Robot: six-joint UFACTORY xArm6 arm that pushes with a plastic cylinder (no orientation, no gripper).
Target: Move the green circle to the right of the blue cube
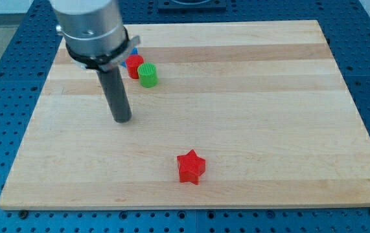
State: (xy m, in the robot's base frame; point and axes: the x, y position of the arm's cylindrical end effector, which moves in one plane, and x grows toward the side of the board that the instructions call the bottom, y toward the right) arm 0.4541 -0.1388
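The green circle (148,75) stands on the wooden board (249,110) near the view's top left. A red round block (135,66) touches its upper left side. The blue cube (132,51) is mostly hidden behind my arm's housing; only a small blue corner shows, just above the red round block. My tip (122,119) rests on the board below and to the left of the green circle, apart from it.
A red star (191,167) lies near the board's bottom edge, around the middle. My arm's grey housing (92,29) covers the board's top left corner. A blue perforated table surrounds the board.
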